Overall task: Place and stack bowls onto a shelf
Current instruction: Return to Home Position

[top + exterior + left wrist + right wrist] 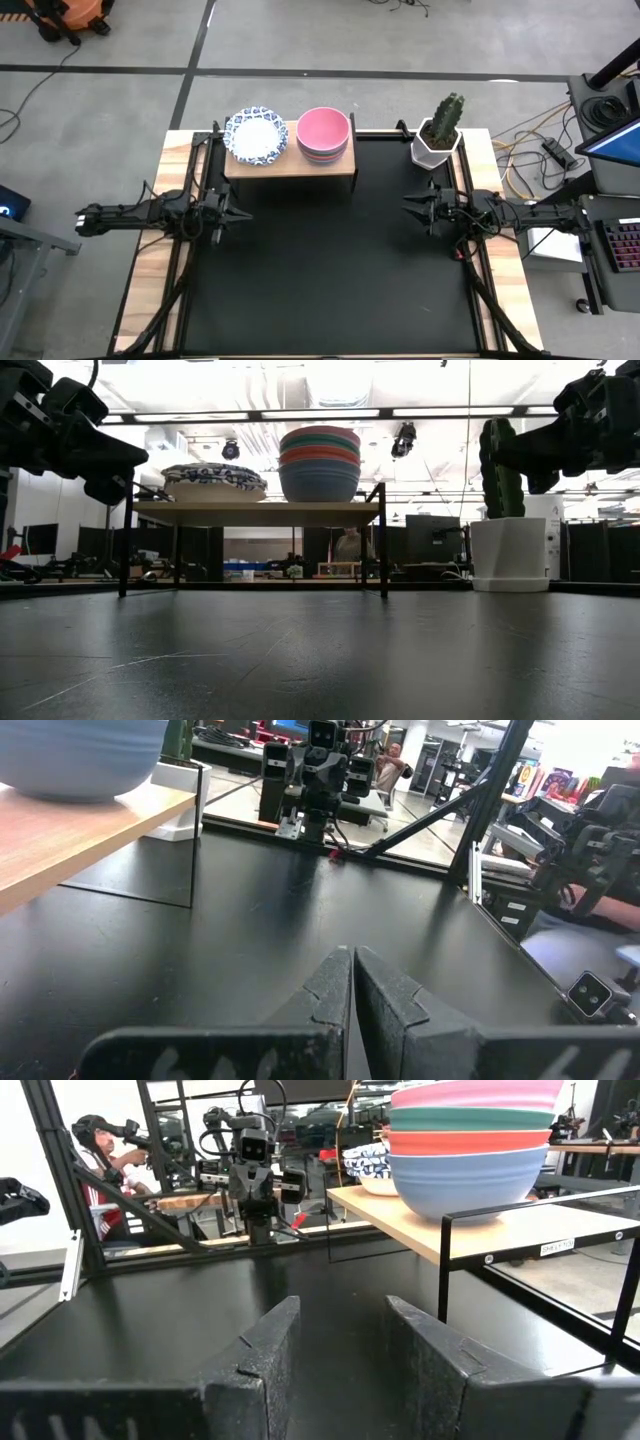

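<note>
L fingers (240,213): shut tight, pads flush, nothing btwn them. R fingers (413,207): apart w/ a clear gap, also holding nothing. Both sets hang in the air above the mat (330,270), not touching it.

L ones sit over the mat's left edge and point inward. R ones sit over its right edge and point back at them. We face each other across the mat, well apart, w/ bare mat btwn us. My arms stretch out sideways behind each set, over the wooden tabletop (148,280) strips either side.

Further out, at the mat's far edge, stands the shelf (285,171): light wood board on thin black legs. It's closer to my L side than my R.

Two stacks on it, side by side, near but not touching:
- Left end: white bowls (256,136) w/ blue patterned rims, nested. Can't count how many.
- Beside them, to the right: plain bowls, four high. Pink bowl (323,130) on top, then green bowl (470,1118), red bowl (468,1140), blue bowl (462,1180) at the bottom, resting on the board.

Right of the shelf, at the mat's far right corner, a cactus (447,112) in a white pot (437,147), near my R fingers but apart from them.
</note>
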Available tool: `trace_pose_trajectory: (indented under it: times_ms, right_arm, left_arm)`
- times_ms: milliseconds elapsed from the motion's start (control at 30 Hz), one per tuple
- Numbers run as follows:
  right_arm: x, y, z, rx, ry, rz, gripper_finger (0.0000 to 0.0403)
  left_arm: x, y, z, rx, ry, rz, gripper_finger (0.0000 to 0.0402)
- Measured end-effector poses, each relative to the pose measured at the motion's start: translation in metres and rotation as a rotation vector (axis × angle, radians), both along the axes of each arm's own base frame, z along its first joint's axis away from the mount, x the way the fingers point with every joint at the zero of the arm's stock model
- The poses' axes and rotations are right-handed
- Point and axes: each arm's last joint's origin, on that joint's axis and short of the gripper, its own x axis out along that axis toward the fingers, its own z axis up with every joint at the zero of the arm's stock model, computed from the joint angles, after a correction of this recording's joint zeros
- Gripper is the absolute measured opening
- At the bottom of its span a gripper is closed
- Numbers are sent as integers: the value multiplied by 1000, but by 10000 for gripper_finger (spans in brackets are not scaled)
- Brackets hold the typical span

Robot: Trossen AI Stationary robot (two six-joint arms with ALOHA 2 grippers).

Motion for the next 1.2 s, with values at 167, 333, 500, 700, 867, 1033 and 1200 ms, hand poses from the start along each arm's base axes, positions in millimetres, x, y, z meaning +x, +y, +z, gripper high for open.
trace_pose_trajectory:
  times_ms: [167,333,500,700,867,1033,1200]
  right_arm:
    - [0,0,0,0,0,0,135]
    - [0,0,0,0,0,0,128]
    - [0,0,0,0,0,0,123]
    - [0,0,0,0,0,0,125]
    - [0,0,0,0,0,0,132]
    - [0,0,0,0,0,0,137]
    - [0,0,0,0,0,0,137]
  left_arm:
    - [0,0,0,0,0,0,0]
    - [0,0,0,0,-1,0,0]
    - [0,0,0,0,-2,0,0]
    - [0,0,0,0,-3,0,0]
    - [0,0,0,0,-4,0,0]
    - [0,0,0,0,-4,0,0]
    - [0,0,0,0,-4,-1,0]
